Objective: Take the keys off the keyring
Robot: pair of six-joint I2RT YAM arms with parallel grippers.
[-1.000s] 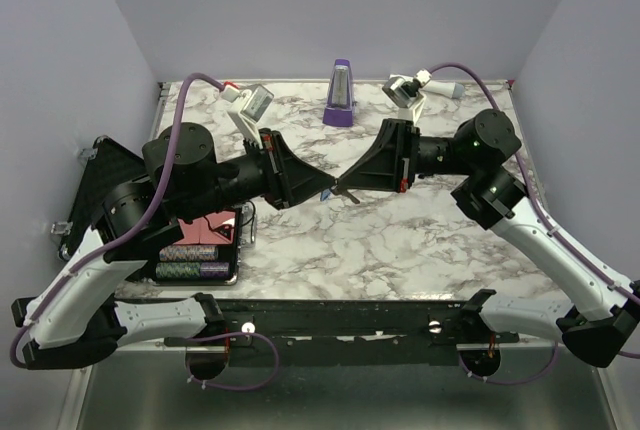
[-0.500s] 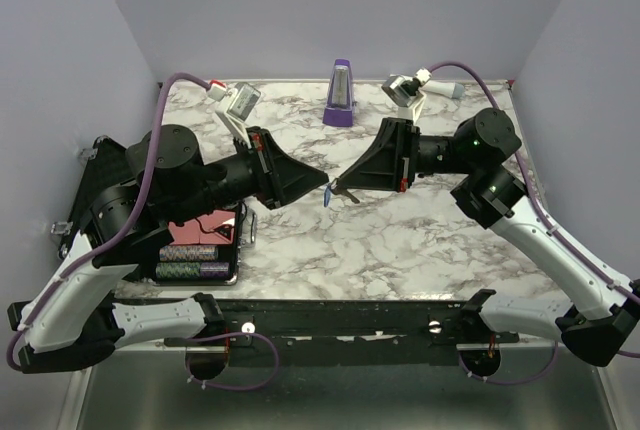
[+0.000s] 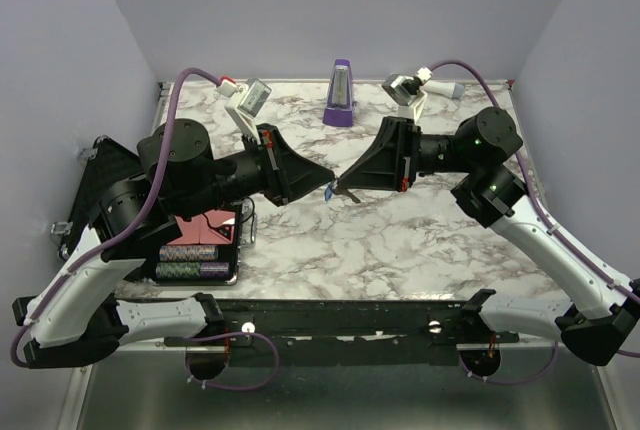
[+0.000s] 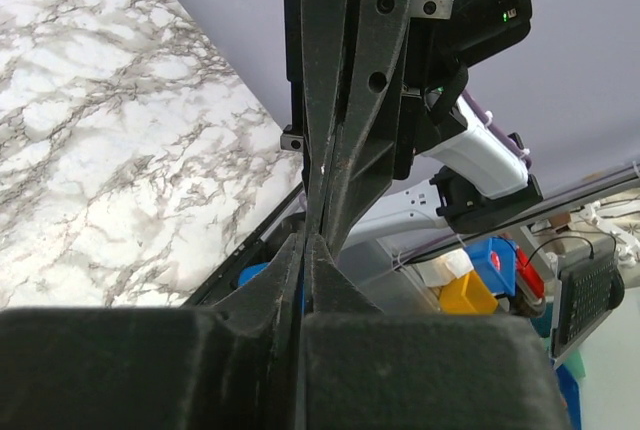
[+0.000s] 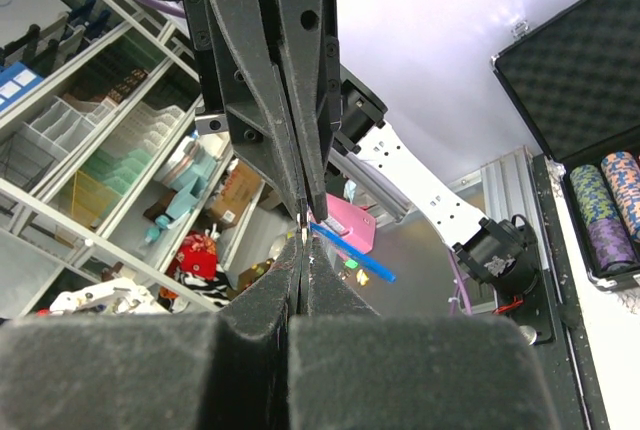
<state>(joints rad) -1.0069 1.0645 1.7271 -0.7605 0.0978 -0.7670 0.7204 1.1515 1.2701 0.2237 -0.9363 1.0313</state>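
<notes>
Both grippers meet tip to tip above the middle of the marble table point(image 3: 400, 240). My right gripper point(image 3: 340, 188) point(image 5: 303, 242) is shut on a tiny silvery piece, the keyring point(image 5: 303, 231). The blue-headed key point(image 3: 329, 191) point(image 5: 355, 253) sticks out sideways from that pinch, edge-on in the right wrist view. From the left, my left gripper point(image 3: 326, 186) point(image 4: 303, 240) has its jaws nearly together, and a sliver of blue shows in the narrow slit between them. Any other keys are too small to make out.
A purple metronome-shaped block point(image 3: 341, 95) stands at the back centre. An open black case point(image 3: 110, 175) holding rows of poker chips point(image 3: 190, 258) lies at the table's left edge, under the left arm. The black frame rail point(image 3: 330, 315) runs along the near edge.
The left gripper drew back to the left, then came forward again onto the blue key, its jaws narrowing. The right gripper stayed still and shut.
</notes>
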